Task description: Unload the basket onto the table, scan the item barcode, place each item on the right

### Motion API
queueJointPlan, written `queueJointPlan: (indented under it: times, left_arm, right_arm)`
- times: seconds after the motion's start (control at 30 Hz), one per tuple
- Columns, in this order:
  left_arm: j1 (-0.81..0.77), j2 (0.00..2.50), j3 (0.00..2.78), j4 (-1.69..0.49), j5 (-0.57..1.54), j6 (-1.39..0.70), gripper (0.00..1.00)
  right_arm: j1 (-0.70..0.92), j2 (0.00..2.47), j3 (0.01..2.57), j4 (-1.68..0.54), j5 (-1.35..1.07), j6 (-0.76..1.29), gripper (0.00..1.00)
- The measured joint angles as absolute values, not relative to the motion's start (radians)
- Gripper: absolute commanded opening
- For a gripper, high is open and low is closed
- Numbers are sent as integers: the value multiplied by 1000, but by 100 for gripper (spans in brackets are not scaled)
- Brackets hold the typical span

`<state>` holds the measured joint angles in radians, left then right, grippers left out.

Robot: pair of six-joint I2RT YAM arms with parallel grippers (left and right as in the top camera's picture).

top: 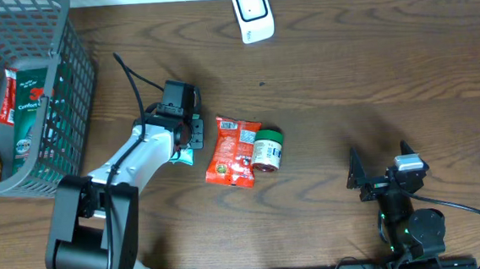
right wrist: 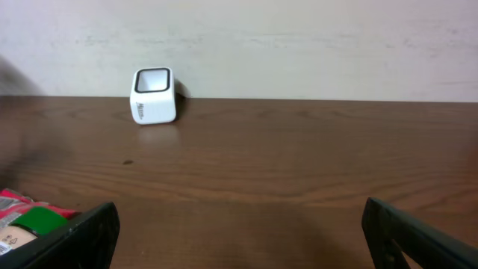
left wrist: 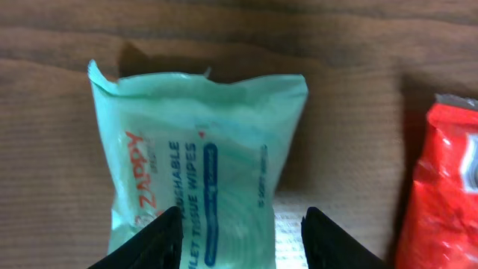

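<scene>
A pale green pack of wipes (left wrist: 202,149) lies flat on the wooden table, and only a teal corner of it (top: 183,157) shows from overhead. My left gripper (left wrist: 241,239) hangs right over its near end, open. The left finger overlaps the pack and the right finger stands clear of its edge, so nothing is gripped. The white barcode scanner (top: 253,13) stands at the table's far edge, also in the right wrist view (right wrist: 153,96). My right gripper (right wrist: 239,232) rests wide open near the front right (top: 380,175), with nothing between its fingers.
A red snack packet (top: 233,150) and a green-lidded jar (top: 267,149) on its side lie just right of the left gripper. A grey mesh basket (top: 68,96) holding a few packs fills the far left.
</scene>
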<state>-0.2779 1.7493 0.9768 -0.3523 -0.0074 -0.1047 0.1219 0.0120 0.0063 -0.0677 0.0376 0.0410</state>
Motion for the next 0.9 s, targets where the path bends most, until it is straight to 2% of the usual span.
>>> queueJointPlan:
  times: [0.1, 0.33, 0.43, 0.67, 0.9]
  left_arm:
    - [-286, 1760, 977, -343, -48, -104, 52]
    - [-298, 1779, 977, -333, -112, -101, 42]
    - [-300, 1780, 977, -331, -120, -97, 26]
    - [-311, 1774, 977, -314, -133, -97, 8]
    - [-309, 1752, 977, -320, -134, -101, 7]
  right_arm:
    - [122, 12, 6, -68, 38, 41, 99]
    - [122, 12, 6, -68, 38, 41, 99]
    - [122, 12, 6, -68, 38, 41, 99]
    - [122, 12, 6, -68, 38, 41, 99]
    - [122, 12, 6, -68, 38, 41, 99]
